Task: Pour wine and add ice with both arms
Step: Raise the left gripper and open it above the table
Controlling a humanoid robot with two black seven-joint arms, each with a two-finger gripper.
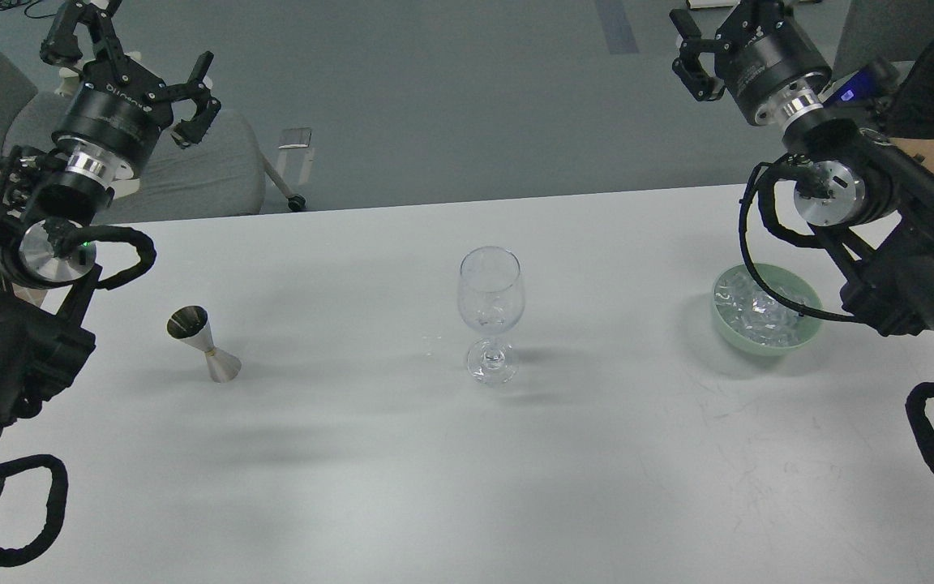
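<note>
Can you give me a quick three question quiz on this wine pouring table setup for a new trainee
1. True or false: the wine glass stands upright between the steel jigger and the green bowl.
2. What does the green bowl hold?
A. ice
B. lemons
C. nothing
3. Fill in: the left end effector is raised beyond the white table with its fingers ____.

Key
1. True; the jigger is on the left, the bowl on the right.
2. A; clear ice lumps fill it.
3. Open; it holds nothing. The right end effector is also raised, partly cut off by the view's top edge.
</note>
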